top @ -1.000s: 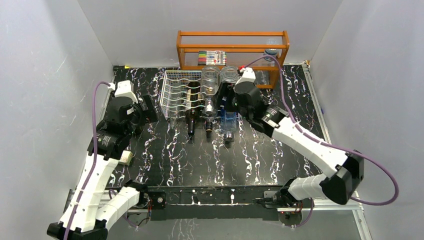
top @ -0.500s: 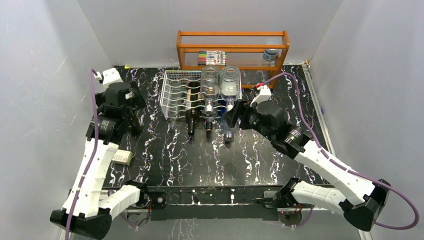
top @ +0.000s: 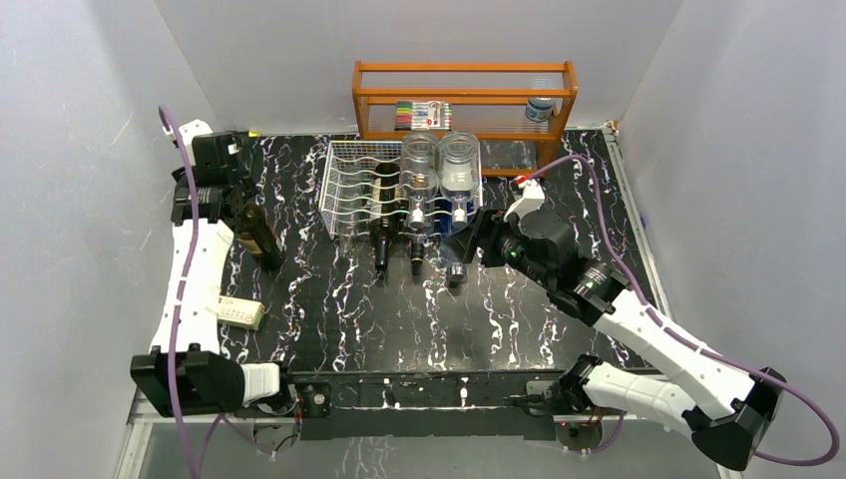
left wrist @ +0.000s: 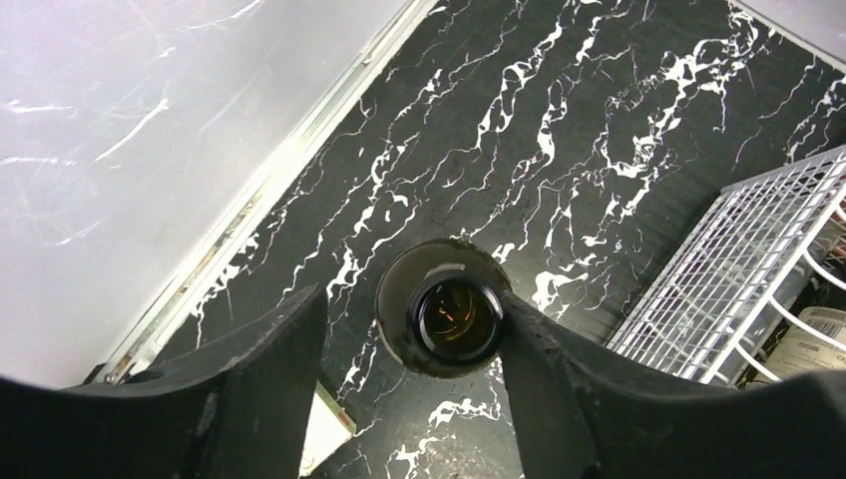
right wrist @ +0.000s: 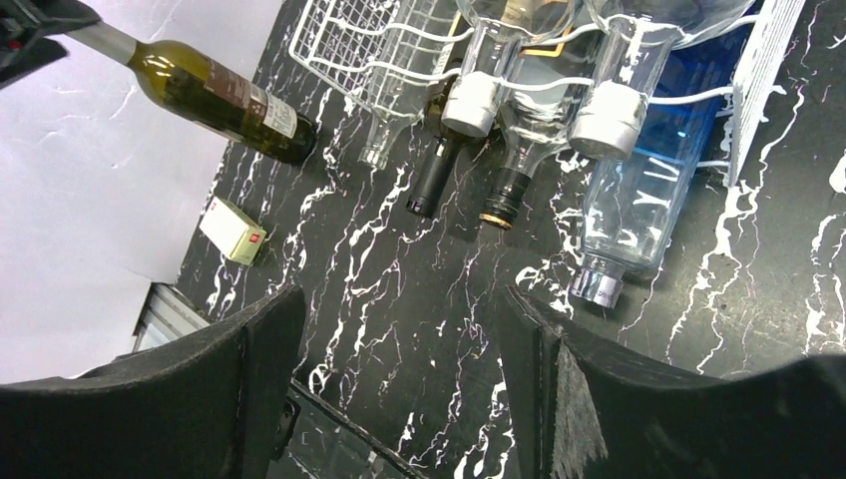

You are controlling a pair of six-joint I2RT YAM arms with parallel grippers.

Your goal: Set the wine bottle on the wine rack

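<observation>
- Left gripper (left wrist: 411, 304) straddles the mouth of the wine bottle (top: 257, 235) with its jaws spread. In the left wrist view one finger (left wrist: 559, 379) touches the bottle's neck right of centre. The other finger stands clear of it, with marbled surface showing between.
- That dark bottle stands at the left of the top view, its base on the black marbled table (top: 329, 299). It is well apart from the wine rack (top: 342, 195) and outside it.
- This white wire rack sits at upper centre of the top view, just in front of an orange wooden shelf (top: 464, 95).
- Lying in its middle and right-hand cradles are a dark bottle (top: 383, 215), clear bottles (top: 420, 165) and a blue bottle (top: 457, 249). Their necks point toward the lower edge of the frame.
- Right gripper (right wrist: 399, 299) hangs spread wide with nothing between its fingers, near the blue bottle's cap at the rack's lower right.
- Lower left of the wine bottle in the top view, a small cream box (top: 239, 312) lies on the table.
</observation>
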